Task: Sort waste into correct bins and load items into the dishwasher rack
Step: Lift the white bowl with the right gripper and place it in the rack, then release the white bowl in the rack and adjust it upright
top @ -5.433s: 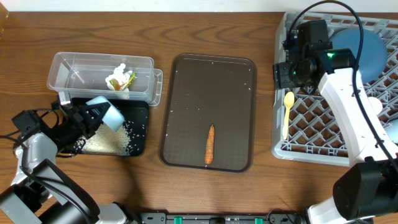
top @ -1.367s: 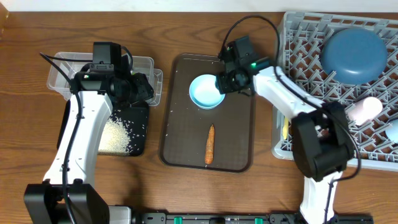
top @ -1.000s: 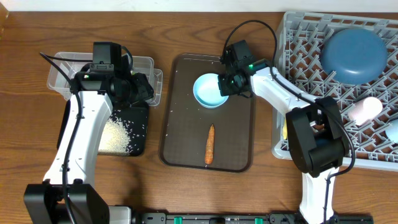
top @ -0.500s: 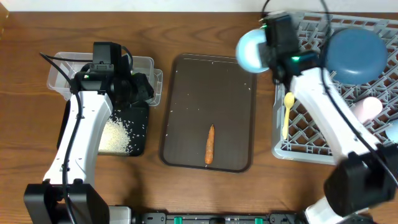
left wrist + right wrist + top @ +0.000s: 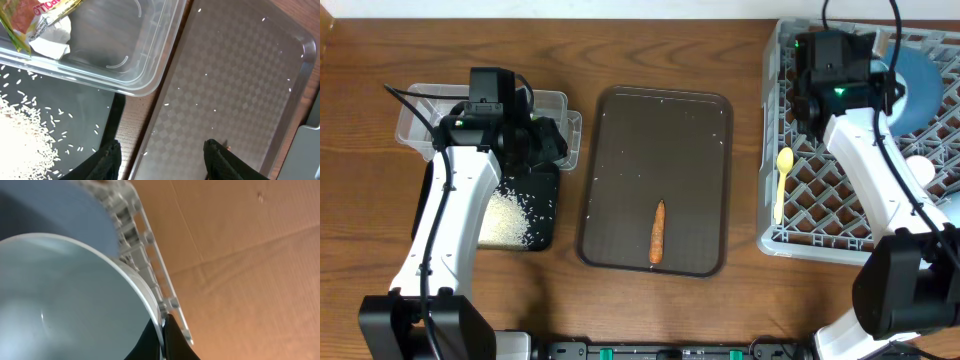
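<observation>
My right gripper (image 5: 162,326) is shut on the rim of the white-inside light blue bowl (image 5: 65,290), one finger inside and one outside. It holds the bowl over the back of the light grey dishwasher rack (image 5: 820,215), next to the dark blue bowl (image 5: 920,85). A pale yellow spoon (image 5: 782,180) lies in the rack's left part. My left gripper (image 5: 162,152) hangs open and empty over the gap between the black bin (image 5: 545,225) and the brown tray. Rice (image 5: 505,220) lies in the black bin. The clear bin (image 5: 440,110) holds tissue and a wrapper (image 5: 35,15). The carrot (image 5: 658,231) lies on the tray.
The dark brown tray (image 5: 655,120) sits mid-table with a few rice grains scattered on it. A pink cup (image 5: 920,168) and a small light blue cup (image 5: 952,207) lie at the rack's right side. A cardboard surface (image 5: 250,255) shows beyond the rack.
My right arm has carried the light blue bowl rightward, from above the tray's back right corner to over the rack beside the dark blue bowl. The left arm has moved rightward and opened its gripper.
</observation>
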{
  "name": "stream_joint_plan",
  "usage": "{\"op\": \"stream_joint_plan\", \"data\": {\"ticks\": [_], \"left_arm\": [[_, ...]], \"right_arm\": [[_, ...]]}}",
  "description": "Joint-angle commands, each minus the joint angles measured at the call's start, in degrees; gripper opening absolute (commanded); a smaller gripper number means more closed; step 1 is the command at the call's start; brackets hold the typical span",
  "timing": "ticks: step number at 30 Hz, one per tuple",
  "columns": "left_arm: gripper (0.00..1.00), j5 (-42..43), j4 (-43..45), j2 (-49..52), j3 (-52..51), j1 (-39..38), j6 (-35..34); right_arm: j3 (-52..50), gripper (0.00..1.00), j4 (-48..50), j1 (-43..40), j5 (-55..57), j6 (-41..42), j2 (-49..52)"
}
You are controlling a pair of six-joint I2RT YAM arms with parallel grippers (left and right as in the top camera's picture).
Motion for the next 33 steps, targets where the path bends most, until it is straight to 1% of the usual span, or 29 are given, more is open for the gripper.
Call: {"op": "stream_joint_plan", "data": {"ticks": [1, 8, 14, 25, 30, 33], "left_arm": [[0.56, -0.6, -0.1, -0.2, 0.3, 0.2, 0.3], [0.56, -0.6, -0.1, -0.2, 0.3, 0.2, 0.3], [0.56, -0.6, -0.1, -0.2, 0.3, 0.2, 0.3], [0.56, -0.6, -0.1, -0.2, 0.3, 0.2, 0.3], [0.56, -0.6, -0.1, -0.2, 0.3, 0.2, 0.4], [0.56, -0.6, -0.1, -0.2, 0.3, 0.2, 0.3]], "right_arm": [[-3.2, 0.01, -0.1, -1.0, 4.9, 2.0, 0.7], [-9.2, 0.01, 0.3, -0.9, 5.9, 6.6, 0.7], [-10.8, 0.01, 0.8, 0.2, -2.8, 6.6, 0.7], [-10.8, 0.01, 0.0, 2.5, -10.3, 6.5, 0.7], [-10.8, 0.01, -0.1, 2.5, -9.0, 5.6, 0.7], [-10.8, 0.01, 1.8, 2.4, 0.2, 3.8, 0.7]]}}
